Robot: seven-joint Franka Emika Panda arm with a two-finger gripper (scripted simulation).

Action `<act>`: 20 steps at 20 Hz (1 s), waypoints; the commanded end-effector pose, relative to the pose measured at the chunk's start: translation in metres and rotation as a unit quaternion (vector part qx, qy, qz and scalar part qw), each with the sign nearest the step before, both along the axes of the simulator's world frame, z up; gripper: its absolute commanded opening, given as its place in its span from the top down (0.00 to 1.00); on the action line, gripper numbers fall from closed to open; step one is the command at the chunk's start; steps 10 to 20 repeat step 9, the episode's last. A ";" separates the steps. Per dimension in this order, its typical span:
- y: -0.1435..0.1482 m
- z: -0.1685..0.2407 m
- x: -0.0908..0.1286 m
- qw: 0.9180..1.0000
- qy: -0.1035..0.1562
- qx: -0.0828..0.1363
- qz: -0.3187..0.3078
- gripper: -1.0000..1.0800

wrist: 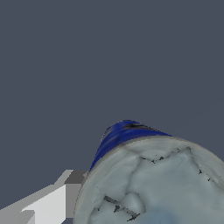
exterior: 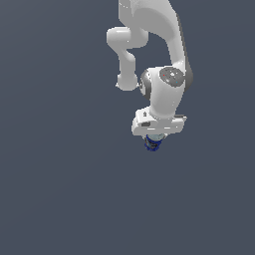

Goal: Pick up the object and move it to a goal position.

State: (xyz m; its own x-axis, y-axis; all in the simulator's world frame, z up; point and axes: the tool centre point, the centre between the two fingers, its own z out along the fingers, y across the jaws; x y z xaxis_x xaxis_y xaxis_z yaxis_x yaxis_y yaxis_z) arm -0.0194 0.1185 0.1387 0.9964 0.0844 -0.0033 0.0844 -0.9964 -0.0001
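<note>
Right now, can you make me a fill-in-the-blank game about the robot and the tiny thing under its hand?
1. The side of the object is dark ____.
2. In the wrist view, the object's pale grey-blue top looks ____ than in the exterior view.
3. In the exterior view, the object sits right under the white ____ of the arm.
4. The surface all around is plain dark ____.

Missing words: blue; bigger; gripper; grey

dark blue object (exterior: 152, 144) with mottled pale grey-blue top, white arm (exterior: 164, 94), slate-grey background
</note>
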 end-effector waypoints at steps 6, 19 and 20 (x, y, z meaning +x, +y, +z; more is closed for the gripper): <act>0.015 0.016 0.014 1.000 -0.002 0.000 -0.001 1.00; 0.015 0.016 0.015 1.000 -0.002 0.000 -0.001 1.00; 0.015 0.016 0.015 1.000 -0.002 0.000 -0.001 1.00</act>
